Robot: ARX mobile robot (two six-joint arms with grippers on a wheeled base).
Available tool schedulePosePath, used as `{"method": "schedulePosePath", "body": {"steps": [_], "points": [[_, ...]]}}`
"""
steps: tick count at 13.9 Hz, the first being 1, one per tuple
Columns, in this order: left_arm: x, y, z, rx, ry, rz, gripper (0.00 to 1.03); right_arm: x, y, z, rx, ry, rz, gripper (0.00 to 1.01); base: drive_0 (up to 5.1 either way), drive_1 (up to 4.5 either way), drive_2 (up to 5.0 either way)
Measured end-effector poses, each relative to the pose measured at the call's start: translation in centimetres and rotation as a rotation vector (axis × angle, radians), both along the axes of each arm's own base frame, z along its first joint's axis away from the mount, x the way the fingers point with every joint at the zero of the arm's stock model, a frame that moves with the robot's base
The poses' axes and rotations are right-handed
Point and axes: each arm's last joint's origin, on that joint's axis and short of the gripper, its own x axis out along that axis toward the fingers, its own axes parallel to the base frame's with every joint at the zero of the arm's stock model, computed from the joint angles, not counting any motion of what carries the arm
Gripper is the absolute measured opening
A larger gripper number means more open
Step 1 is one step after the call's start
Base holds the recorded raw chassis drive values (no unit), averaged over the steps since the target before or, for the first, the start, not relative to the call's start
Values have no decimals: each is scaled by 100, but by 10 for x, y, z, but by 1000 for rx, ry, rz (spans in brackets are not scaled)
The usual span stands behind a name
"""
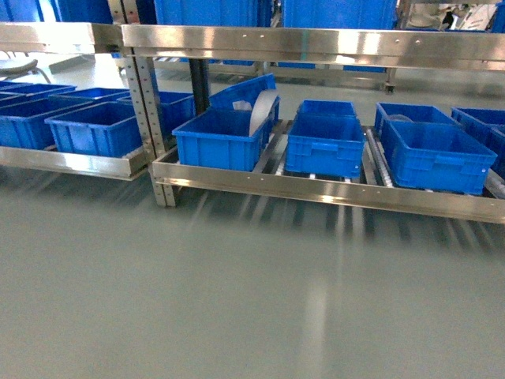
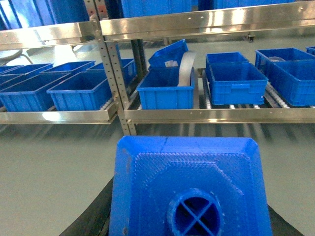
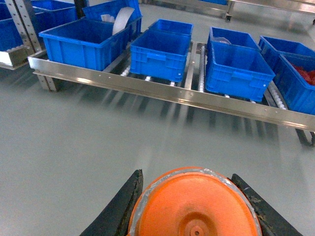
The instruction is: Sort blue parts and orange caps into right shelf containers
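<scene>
An orange cap (image 3: 195,206) was held clamped between the dark fingers of the right gripper (image 3: 193,209), filling the near edge of the right wrist view, and a blue part (image 2: 189,189) was gripped in the same way by the left gripper (image 2: 189,216), whose black fingers (image 2: 91,216) showed at either side of the block. Ahead of both grippers a stretch of bare grey floor (image 1: 237,300) was seen, and beyond it the shelf (image 1: 316,188) with its blue containers (image 1: 325,144) set side by side on the rollers. Neither piece was yet over a container. It was judged that a release made short of the rim would drop a piece onto the floor or rail. With crates so alike, a wrong bin could easily be chosen.
</scene>
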Motion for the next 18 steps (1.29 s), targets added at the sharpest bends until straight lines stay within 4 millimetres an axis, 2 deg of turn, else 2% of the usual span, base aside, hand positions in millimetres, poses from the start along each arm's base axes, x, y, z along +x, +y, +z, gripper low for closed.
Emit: {"method": "schedulePosePath", "body": {"steps": [12,18], "points": [[0,0,0,0,0,-3,44,0,-2,0,-1,0,-8,43,-130,-130,-130],[0,0,0,0,-2,3,44,0,-1,0,0,0,-6,43,311,169,-499]]}}
